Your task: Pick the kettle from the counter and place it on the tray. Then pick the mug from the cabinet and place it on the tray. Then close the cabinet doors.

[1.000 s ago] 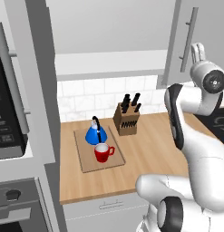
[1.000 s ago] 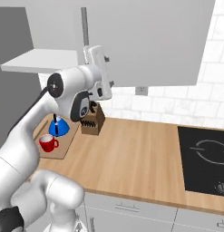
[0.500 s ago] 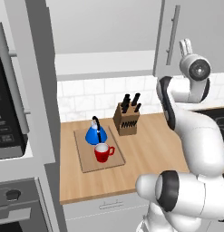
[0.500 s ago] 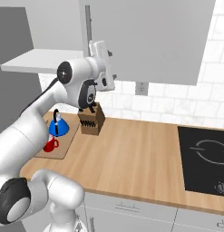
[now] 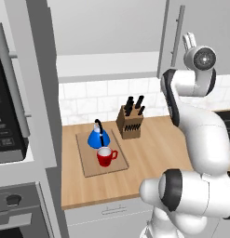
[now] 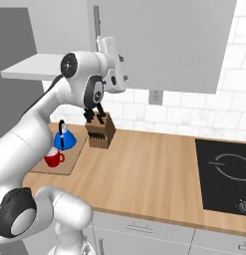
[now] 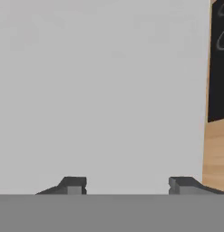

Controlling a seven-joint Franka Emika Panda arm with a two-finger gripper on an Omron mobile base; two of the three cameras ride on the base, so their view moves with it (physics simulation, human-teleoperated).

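Observation:
The blue kettle and the red mug both stand on the wooden tray, at the left end of the counter. My gripper is raised high against the right cabinet door, next to its silver bar handle. Its fingertips stand apart with nothing between them, open. The cabinet shelf is exposed, and the left door stands swung out.
A wooden knife block stands on the counter just right of the tray. A black cooktop lies at the right end. The oven and microwave column is at the far left.
The arm has swung its hand up and in toward the right cabinet door, close beside the handle. Kettle, mug and tray have stayed put.

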